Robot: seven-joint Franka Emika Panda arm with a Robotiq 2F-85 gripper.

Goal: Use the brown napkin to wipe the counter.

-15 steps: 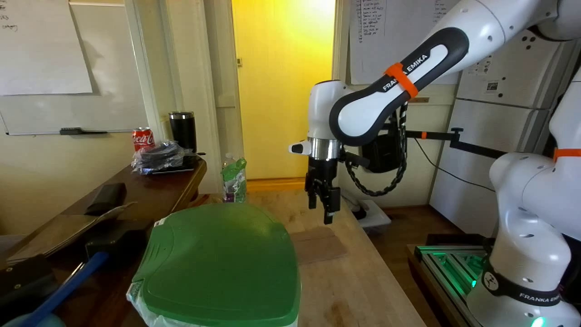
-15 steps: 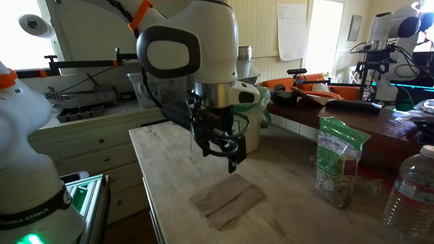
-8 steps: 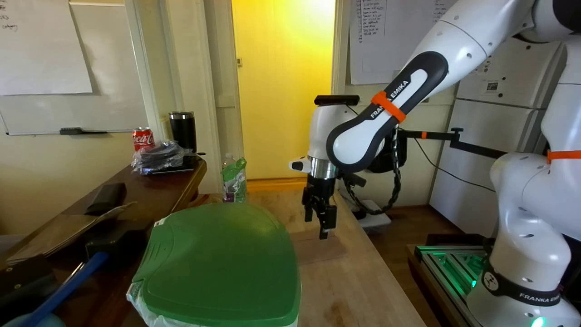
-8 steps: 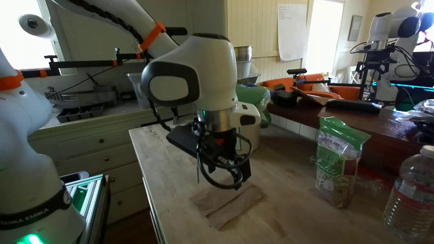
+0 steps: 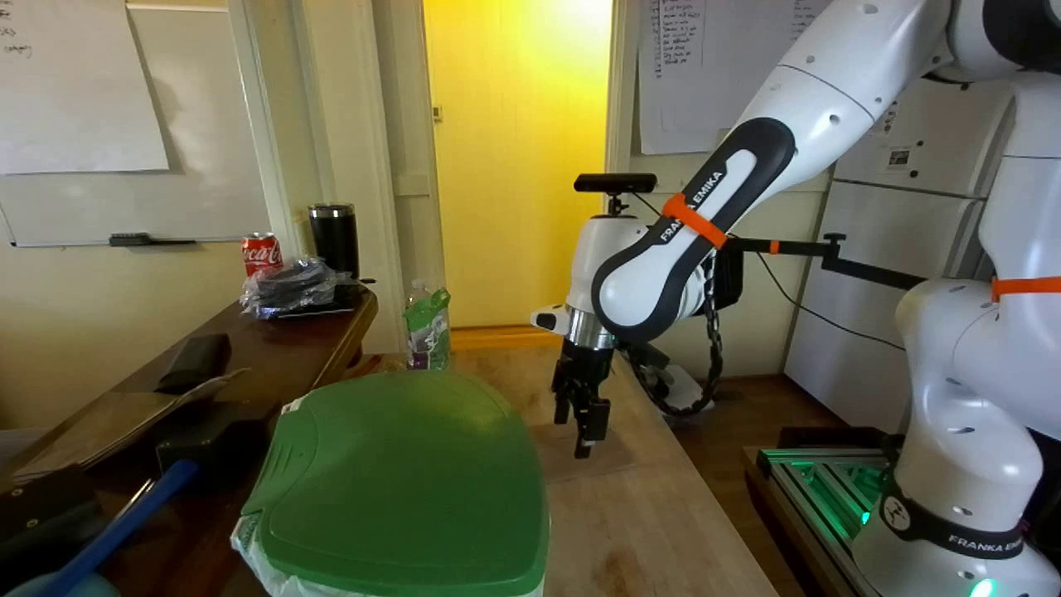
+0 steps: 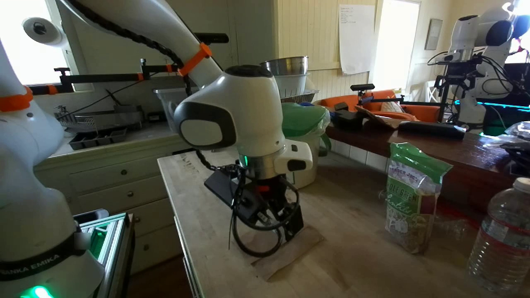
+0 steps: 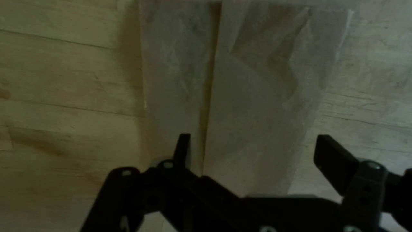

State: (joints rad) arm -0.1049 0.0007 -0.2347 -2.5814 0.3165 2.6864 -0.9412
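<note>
The brown napkin [image 6: 290, 255] lies flat on the counter [image 6: 352, 256], with a fold line along it. In an exterior view the napkin [image 5: 613, 456] is partly behind my fingers, on the wooden counter [image 5: 663, 522]. In the wrist view the creased napkin [image 7: 257, 93] runs up from under the jaws, with counter planks [image 7: 70, 80] on both sides. My gripper [image 5: 573, 438] points down, tilted, over the napkin. Its jaws [image 7: 253, 137] are wide apart with nothing held; one finger is over the napkin, the other beyond its right edge. I cannot tell whether a fingertip touches.
A green-lidded bin [image 5: 398, 481] stands beside the counter's near part; it also shows behind the arm [image 6: 304, 120]. A green lentil bag [image 6: 414, 198] and a water bottle [image 6: 499, 240] stand on the counter. A dark desk [image 6: 372, 140] borders it.
My gripper has come down toward the napkin and tilted, and now covers part of it in both exterior views. The jaws stay open. The napkin has not moved.
</note>
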